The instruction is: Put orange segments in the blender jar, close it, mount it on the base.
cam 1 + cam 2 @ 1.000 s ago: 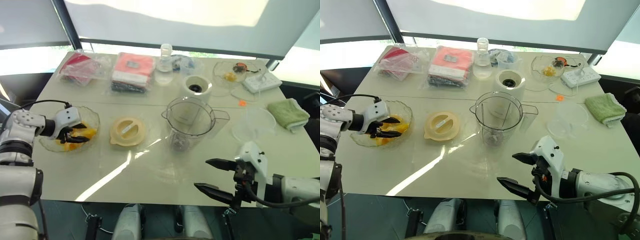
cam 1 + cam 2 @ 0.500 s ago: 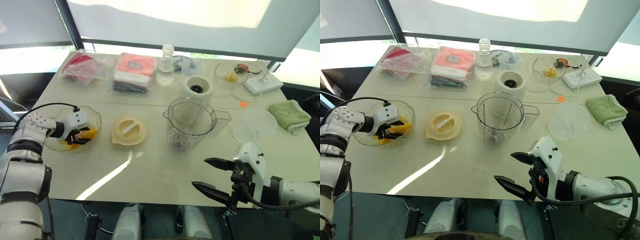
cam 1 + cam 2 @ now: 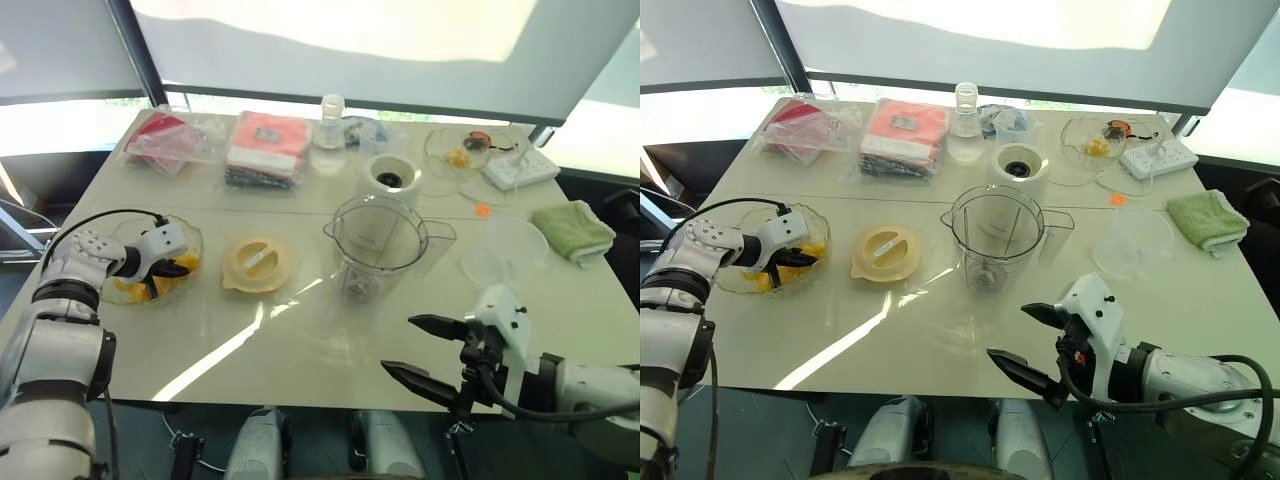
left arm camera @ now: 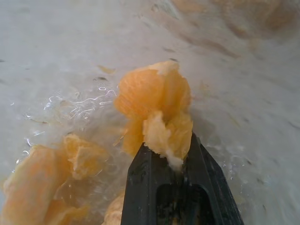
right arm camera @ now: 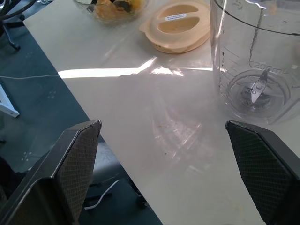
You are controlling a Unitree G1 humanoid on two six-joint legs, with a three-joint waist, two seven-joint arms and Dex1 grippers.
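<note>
The orange segments (image 4: 154,101) lie in a shallow glass bowl (image 3: 192,236) at the table's left. My left gripper (image 4: 166,152) reaches down into that bowl (image 3: 812,222) and is shut on one segment, with more segments (image 4: 42,187) beside it. The blender jar (image 3: 378,245) stands upright and lidless mid-table, its blade (image 5: 255,89) bare at the bottom. Just behind it stands the cream base (image 3: 392,178). My right gripper (image 3: 400,345) hovers open near the table's front edge, in front of the jar, with nothing between its fingers.
A flat cream lid (image 3: 258,263) lies between bowl and jar. Bagged packets (image 3: 265,145) and a small bottle (image 3: 330,125) line the back. At the right are a dish of scraps (image 3: 462,150), a power strip (image 3: 518,168), a green cloth (image 3: 575,228) and an empty clear bowl (image 3: 505,250).
My left gripper has sunk a little into the bowl and has shut on an orange segment. The right gripper has stayed in place and open.
</note>
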